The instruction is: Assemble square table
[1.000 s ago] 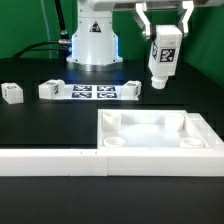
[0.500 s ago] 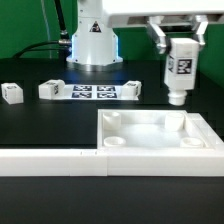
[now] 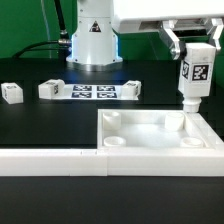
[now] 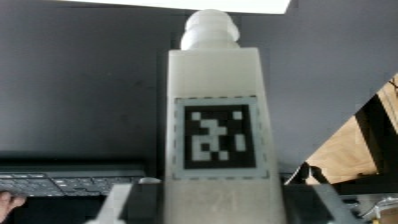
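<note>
The square tabletop (image 3: 155, 148) is a white slab with a raised rim and round corner sockets, lying at the exterior view's lower right. My gripper (image 3: 193, 50) is shut on a white leg (image 3: 193, 75) bearing a black-and-white tag. The leg hangs upright, its rounded tip above the tabletop's near right corner. In the wrist view the leg (image 4: 219, 110) fills the middle, held between my fingers (image 4: 125, 205). Three more legs lie on the black table: one (image 3: 11, 93) at the far left, one (image 3: 51, 89) and one (image 3: 129, 88) at the marker board's ends.
The marker board (image 3: 90, 92) lies flat in front of the robot base (image 3: 93, 40). A long low white wall (image 3: 50, 160) runs along the front edge, left of the tabletop. A green backdrop stands behind.
My gripper has carried the leg toward the exterior view's right and lower, from beside the robot base to above the tabletop's near right corner. The other parts have not moved.
</note>
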